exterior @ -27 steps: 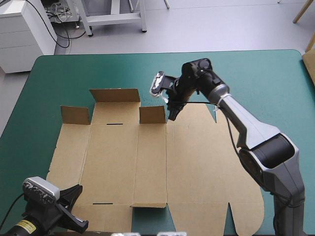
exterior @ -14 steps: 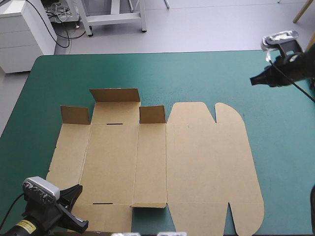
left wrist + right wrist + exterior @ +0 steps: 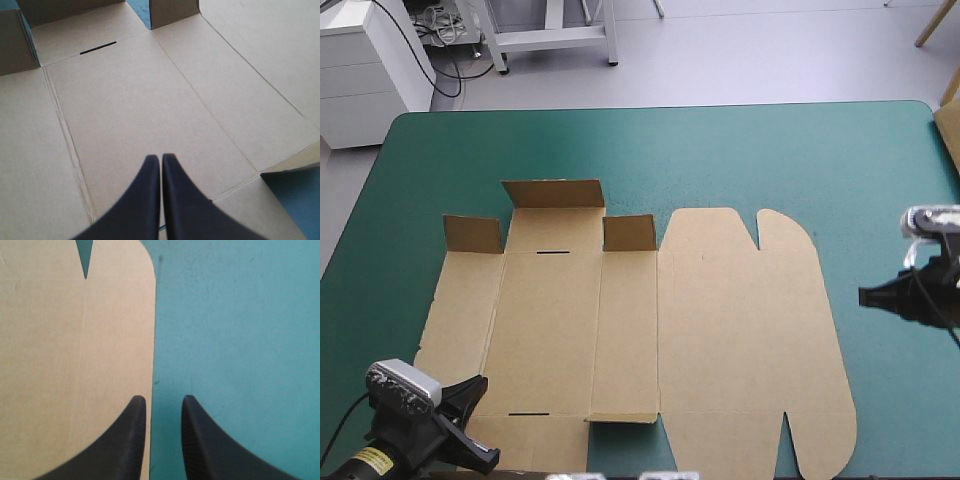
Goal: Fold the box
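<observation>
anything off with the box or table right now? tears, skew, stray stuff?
Nothing stands out. The box lies flat on the teal-green cover, no tear showing; three flaps at its far edge stand raised. The left gripper is shut, the right gripper open, neither holding it.

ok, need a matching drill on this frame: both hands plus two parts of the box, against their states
1. left hand
2. right hand
3. far flaps
4. rounded lid panel

A. lying flat on the teal-green cover
B. open, over the right edge of the box
C. raised
D. shut, over bare board

Pairs: 1-D, 2-B, 3-C, 4-A
</observation>
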Tool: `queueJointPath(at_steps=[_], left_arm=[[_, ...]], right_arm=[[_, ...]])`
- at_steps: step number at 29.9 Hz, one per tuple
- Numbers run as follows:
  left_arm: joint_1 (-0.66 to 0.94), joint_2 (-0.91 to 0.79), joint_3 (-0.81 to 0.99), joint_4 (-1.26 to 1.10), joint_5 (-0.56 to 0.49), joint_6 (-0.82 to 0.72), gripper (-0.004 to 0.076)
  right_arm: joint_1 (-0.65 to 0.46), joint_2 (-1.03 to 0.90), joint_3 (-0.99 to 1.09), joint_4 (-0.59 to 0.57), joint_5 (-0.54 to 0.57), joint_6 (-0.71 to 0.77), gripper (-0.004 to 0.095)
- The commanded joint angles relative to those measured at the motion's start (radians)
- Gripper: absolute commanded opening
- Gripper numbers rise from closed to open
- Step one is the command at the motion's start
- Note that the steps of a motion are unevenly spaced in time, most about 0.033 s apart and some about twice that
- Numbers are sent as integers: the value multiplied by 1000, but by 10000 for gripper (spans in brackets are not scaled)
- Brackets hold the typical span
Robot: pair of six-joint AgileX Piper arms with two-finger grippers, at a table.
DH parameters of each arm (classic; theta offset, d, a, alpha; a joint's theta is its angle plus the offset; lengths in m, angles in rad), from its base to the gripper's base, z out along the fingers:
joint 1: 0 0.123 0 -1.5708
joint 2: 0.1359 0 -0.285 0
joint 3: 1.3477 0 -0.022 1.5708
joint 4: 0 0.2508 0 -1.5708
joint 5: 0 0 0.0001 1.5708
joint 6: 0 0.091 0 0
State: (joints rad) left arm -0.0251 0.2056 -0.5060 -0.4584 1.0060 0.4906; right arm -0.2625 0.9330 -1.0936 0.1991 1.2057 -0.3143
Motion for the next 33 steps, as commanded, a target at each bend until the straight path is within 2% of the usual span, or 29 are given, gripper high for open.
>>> queueJointPath(at_steps=[1,7,16,19,25,29,33], left_arm=[[-5,13,-22,-41,-53,-15,-8],[-5,44,-22,0,-55,-35,-8],[-5,246,-111,-12,-58,-70,-8],[-5,341,-168,17,-71,-119,-8],[-3,573,-343,140,-161,-241,-8],[7,735,-480,163,-136,-243,-8],[117,867,-607,120,-128,-243,-8]], right_arm=[[-6,-136,105,10,-37,8,226],[-6,-285,249,-22,-64,-6,226],[-6,-299,285,-20,-75,-9,226],[-6,-299,285,-20,-81,-9,226],[-6,-299,285,-20,-101,-10,226],[-6,-299,285,-20,-101,-10,226],[-6,-299,285,-20,-97,-13,226]])
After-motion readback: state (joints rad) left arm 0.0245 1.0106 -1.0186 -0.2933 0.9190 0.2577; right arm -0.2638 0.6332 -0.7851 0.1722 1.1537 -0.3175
